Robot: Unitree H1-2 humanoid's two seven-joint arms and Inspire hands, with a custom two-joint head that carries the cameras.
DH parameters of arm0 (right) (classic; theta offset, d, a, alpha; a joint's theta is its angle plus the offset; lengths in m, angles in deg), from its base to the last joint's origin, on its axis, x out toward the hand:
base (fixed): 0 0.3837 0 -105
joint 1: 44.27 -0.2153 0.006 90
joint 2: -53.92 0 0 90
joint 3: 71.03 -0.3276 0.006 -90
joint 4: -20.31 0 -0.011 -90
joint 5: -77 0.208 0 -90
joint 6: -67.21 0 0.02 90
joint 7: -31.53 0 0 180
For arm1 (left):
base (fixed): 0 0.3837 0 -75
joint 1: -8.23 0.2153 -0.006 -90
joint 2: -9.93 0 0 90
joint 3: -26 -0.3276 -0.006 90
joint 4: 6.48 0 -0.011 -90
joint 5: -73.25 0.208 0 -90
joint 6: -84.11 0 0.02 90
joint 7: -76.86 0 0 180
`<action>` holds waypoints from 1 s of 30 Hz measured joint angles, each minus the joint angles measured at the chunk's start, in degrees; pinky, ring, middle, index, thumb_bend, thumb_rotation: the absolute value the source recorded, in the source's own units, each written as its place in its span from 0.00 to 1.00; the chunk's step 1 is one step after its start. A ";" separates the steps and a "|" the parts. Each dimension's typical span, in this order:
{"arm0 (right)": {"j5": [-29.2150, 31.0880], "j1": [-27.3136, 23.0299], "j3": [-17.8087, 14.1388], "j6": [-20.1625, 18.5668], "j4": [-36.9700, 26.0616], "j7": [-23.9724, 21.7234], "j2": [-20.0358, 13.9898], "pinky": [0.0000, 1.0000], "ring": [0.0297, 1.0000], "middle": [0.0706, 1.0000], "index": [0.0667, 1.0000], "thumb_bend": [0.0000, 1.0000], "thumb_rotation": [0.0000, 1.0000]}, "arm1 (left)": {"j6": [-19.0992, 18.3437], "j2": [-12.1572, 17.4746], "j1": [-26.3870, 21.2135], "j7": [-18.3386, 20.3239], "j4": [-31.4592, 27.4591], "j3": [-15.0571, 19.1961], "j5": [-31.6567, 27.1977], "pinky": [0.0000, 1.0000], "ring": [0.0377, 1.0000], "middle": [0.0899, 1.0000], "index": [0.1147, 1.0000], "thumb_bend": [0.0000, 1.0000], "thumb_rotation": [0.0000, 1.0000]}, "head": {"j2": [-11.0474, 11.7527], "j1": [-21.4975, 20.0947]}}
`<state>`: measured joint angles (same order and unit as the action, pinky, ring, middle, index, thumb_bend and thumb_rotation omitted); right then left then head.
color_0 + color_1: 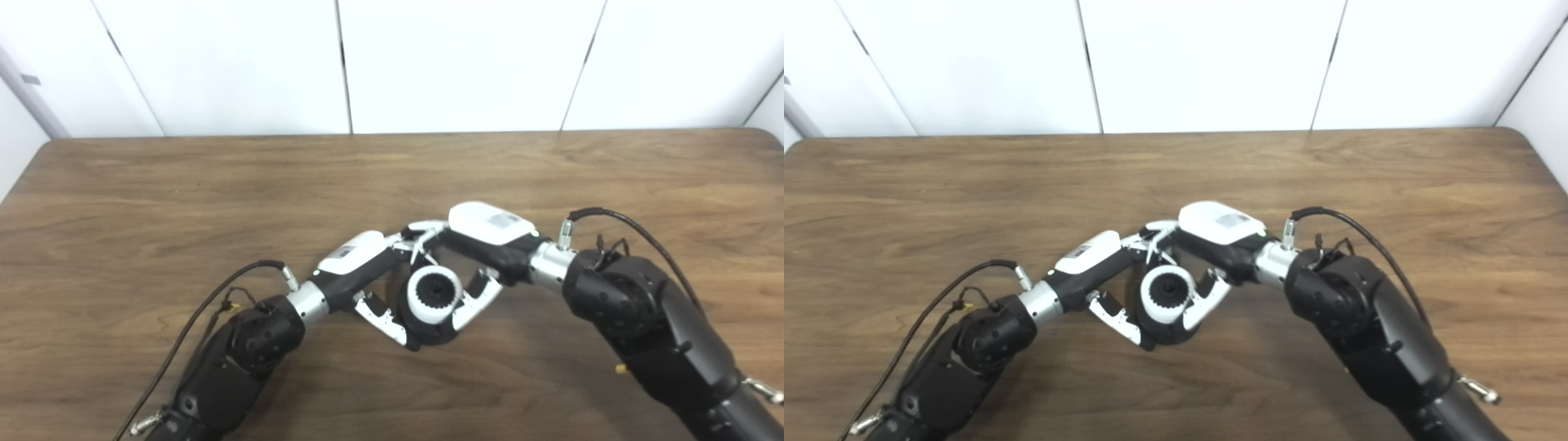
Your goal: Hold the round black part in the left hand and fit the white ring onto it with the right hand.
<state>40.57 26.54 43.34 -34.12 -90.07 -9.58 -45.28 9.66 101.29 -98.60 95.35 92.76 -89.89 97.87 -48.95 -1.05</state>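
Fitting stage: left hand (358,269) gripping round black part (429,327) on the table (184,184), right hand (484,245) letting go of white ring (433,295) on it. Probably just needs pressing down square till seated.

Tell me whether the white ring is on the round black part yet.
On: the white ring encircles the round black part, whose toothed hub shows through.

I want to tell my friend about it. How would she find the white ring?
Look at the near middle of the brown wooden table, where the left hand and right hand meet. Between them sits the white ring, on the round black part. It is the only white round thing with a dark toothed hole.
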 measured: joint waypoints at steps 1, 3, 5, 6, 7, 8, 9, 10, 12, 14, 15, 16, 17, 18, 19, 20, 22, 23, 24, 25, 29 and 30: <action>0.32 0.20 -0.46 -0.04 -0.23 -0.45 -0.36 0.79 0.89 0.95 0.98 0.99 0.29 | -0.04 0.02 -0.02 0.01 0.00 0.00 -0.01 0.91 1.00 1.00 0.42 0.52 0.07 | 0.00 -0.09; 0.97 0.72 -1.21 -0.05 -0.43 -0.68 -1.05 0.79 0.90 0.95 0.99 0.98 0.29 | -0.06 0.01 -0.01 0.01 0.01 -0.01 -0.04 0.90 1.00 1.00 0.42 0.52 0.07 | 0.00 -0.26; 1.63 1.20 -2.17 -0.21 -0.58 -1.09 -2.28 0.80 0.90 0.95 0.98 0.97 0.29 | -0.11 0.01 -0.04 0.02 0.01 -0.08 -0.06 0.90 1.00 1.00 0.42 0.52 0.07 | 0.00 -0.35; 2.14 1.34 -2.41 -0.21 -0.86 -1.39 -2.76 0.80 0.91 0.96 0.98 0.96 0.29 | -0.13 0.03 -0.05 0.02 0.00 -0.08 -0.07 0.88 1.00 1.00 0.42 0.52 0.07 | 0.00 -0.44; 2.38 1.45 -2.79 -0.22 -0.90 -1.62 -3.06 0.80 0.90 0.96 0.97 0.96 0.29 | -0.13 0.08 -0.05 0.03 0.00 -0.12 -0.08 0.88 1.00 1.00 0.42 0.52 0.07 | 0.00 -0.44; 2.42 1.55 -3.24 -0.23 -0.90 -1.64 -3.43 0.80 0.90 0.96 0.97 0.96 0.29 | -0.17 0.09 -0.07 0.05 0.00 -0.14 -0.08 0.88 1.00 1.00 0.42 0.52 0.07 | -0.09 -0.44; 2.28 1.62 -3.64 -0.48 -0.87 -1.65 -3.94 0.80 0.90 0.96 0.97 0.96 0.30 | -0.21 0.11 -0.10 0.10 -0.02 -0.19 -0.10 0.89 1.00 1.00 0.42 0.52 0.07 | -0.09 -0.44; 2.07 1.78 -4.23 -1.09 -0.75 -1.72 -4.79 0.80 0.90 0.96 0.97 0.95 0.30 | -0.30 0.12 -0.15 0.10 -0.12 -0.21 -0.11 0.91 1.00 1.00 0.42 0.52 0.07 | -0.18 -0.53; 1.52 2.18 -5.65 -1.94 -0.36 -1.77 -6.77 0.80 0.91 0.96 0.97 0.95 0.29 | -0.52 0.41 -0.41 0.21 -0.31 -0.26 -0.23 0.92 1.00 1.00 0.42 0.52 0.07 | -0.18 -0.53; 1.45 2.53 -6.42 -2.35 -0.35 -1.96 -8.65 0.80 0.91 0.96 0.96 0.94 0.26 | -0.51 0.82 -0.37 0.21 -0.44 -0.34 -0.34 0.91 1.00 1.00 0.42 0.52 0.07 | -0.26 -0.62; 1.47 2.66 -6.66 -2.61 -0.34 -2.16 -9.35 0.80 0.90 0.96 0.96 0.94 0.25 | -0.51 0.84 -0.36 0.20 -0.44 -0.32 -0.35 0.91 1.00 1.00 0.42 0.52 0.07 | -0.35 -0.79; 1.51 2.79 -6.88 -2.78 -0.38 -2.25 -9.77 0.80 0.90 0.96 0.96 0.93 0.24 | -0.52 0.88 -0.37 0.20 -0.44 -0.32 -0.35 0.92 1.00 1.00 0.42 0.52 0.07 | -0.35 -0.79; 1.59 2.88 -6.97 -2.93 -0.41 -2.31 -10.10 0.80 0.90 0.96 0.96 0.93 0.23 | -0.52 0.92 -0.36 0.20 -0.44 -0.38 -0.34 0.92 1.00 1.00 0.42 0.52 0.07 | -0.35 -0.79; 1.71 3.01 -7.14 -3.08 -0.47 -2.36 -10.35 0.79 0.89 0.96 0.95 0.92 0.21 | -0.52 0.90 -0.37 0.20 -0.43 -0.40 -0.34 0.91 1.00 1.00 0.42 0.52 0.07 | -0.35 -0.79; 1.99 3.14 -7.49 -3.45 -0.56 -2.37 -10.42 0.79 0.89 0.96 0.95 0.92 0.19 | -0.52 0.89 -0.39 0.20 -0.43 -0.43 -0.34 0.90 1.00 1.00 0.42 0.52 0.07 | -0.35 -0.79; 2.32 3.29 -7.97 -3.76 -0.59 -2.37 -10.42 0.78 0.89 0.96 0.95 0.91 0.18 | -0.54 0.86 -0.44 0.20 -0.43 -0.45 -0.34 0.91 1.00 1.00 0.42 0.52 0.07 | -0.35 -0.88; 2.66 3.47 -8.92 -4.06 -0.59 -2.33 -10.43 0.76 0.88 0.95 0.94 0.90 0.17 | -0.55 0.85 -0.47 0.20 -0.43 -0.54 -0.34 0.92 1.00 1.00 0.42 0.52 0.07 | -0.26 -0.97; 2.82 3.53 -9.41 -4.15 -0.58 -2.22 -10.43 0.75 0.87 0.94 0.94 0.90 0.16 | -0.55 0.87 -0.46 0.20 -0.43 -0.57 -0.34 0.91 1.00 1.00 0.42 0.52 0.07 | -0.26 -0.97; 2.93 3.61 -9.81 -4.19 -0.58 -1.93 -10.45 0.75 0.87 0.94 0.94 0.89 0.16 | -0.55 0.87 -0.46 0.19 -0.43 -0.57 -0.34 0.90 1.00 1.00 0.42 0.52 0.07 | -0.26 -1.23; 2.87 3.75 -10.32 -4.26 -0.58 -1.55 -10.44 0.74 0.87 0.94 0.93 0.89 0.15 | -0.55 0.86 -0.47 0.18 -0.43 -0.56 -0.34 0.90 1.00 1.00 0.42 0.52 0.07 | -0.26 -1.23; 1.01 4.91 -12.48 -6.62 -0.98 1.24 -9.06 0.71 0.84 0.91 0.90 0.85 0.11 | -0.52 1.02 -0.48 0.18 -0.43 -0.71 -0.34 0.90 1.00 1.00 0.42 0.52 0.07 | -0.26 -1.23; 0.46 5.26 -13.04 -7.24 -0.99 2.23 -8.15 0.70 0.83 0.91 0.90 0.84 0.10 | -0.51 1.05 -0.50 0.17 -0.43 -0.68 -0.34 0.90 1.00 1.00 0.42 0.52 0.07 | -0.26 -1.23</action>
<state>41.03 31.81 30.30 -41.36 -91.05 -7.35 -53.44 9.15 102.34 -99.10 95.53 92.33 -90.57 97.53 -49.22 -2.29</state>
